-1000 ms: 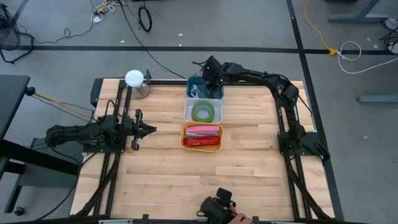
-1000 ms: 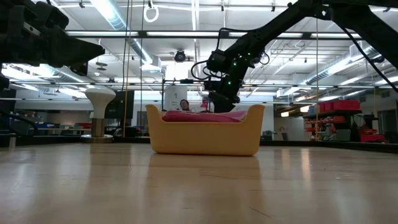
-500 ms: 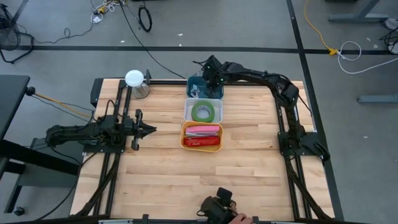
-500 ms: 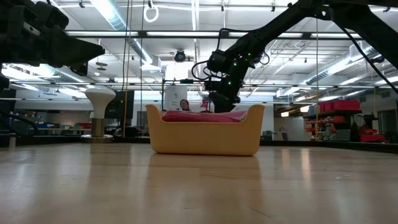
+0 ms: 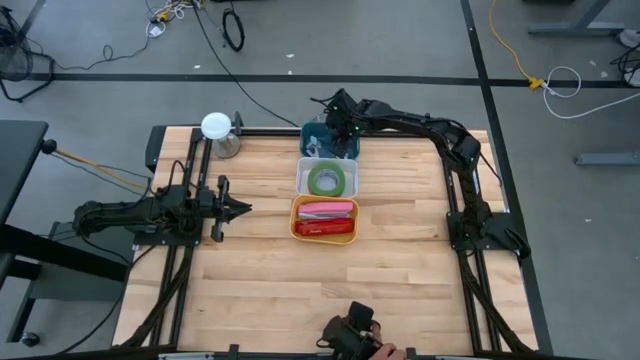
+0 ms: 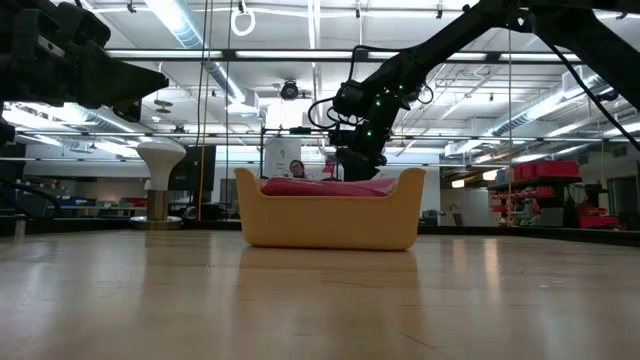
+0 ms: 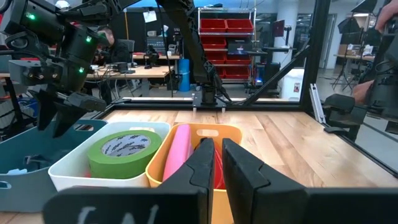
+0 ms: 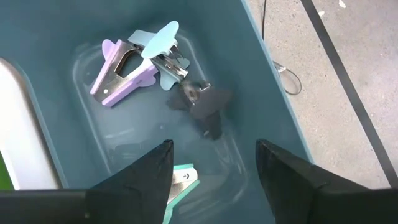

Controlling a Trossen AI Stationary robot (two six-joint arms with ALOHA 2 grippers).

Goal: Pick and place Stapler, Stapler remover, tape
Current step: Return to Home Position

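Three bins stand in a row at the table's far middle. The teal bin (image 5: 310,135) holds several staple removers: a purple one (image 8: 118,71), a light blue one (image 8: 158,40), a dark grey one (image 8: 202,102) and a teal-and-white one (image 8: 180,180). My right gripper (image 8: 211,171) hangs open above them, slanting down, touching none. The white bin (image 5: 302,175) holds a green tape roll (image 5: 326,180). The orange bin (image 5: 296,220) holds a pink stapler (image 5: 325,209) and a red stapler (image 5: 323,227). My left gripper (image 5: 245,208) waits shut at the table's left, pointing level at the bins.
A metal cup with a white lid (image 5: 218,133) stands at the far left corner. A dark device (image 5: 345,335) and a person's hand (image 5: 385,352) show at the near edge. Bare wood lies across the table's near half and to the right of the bins.
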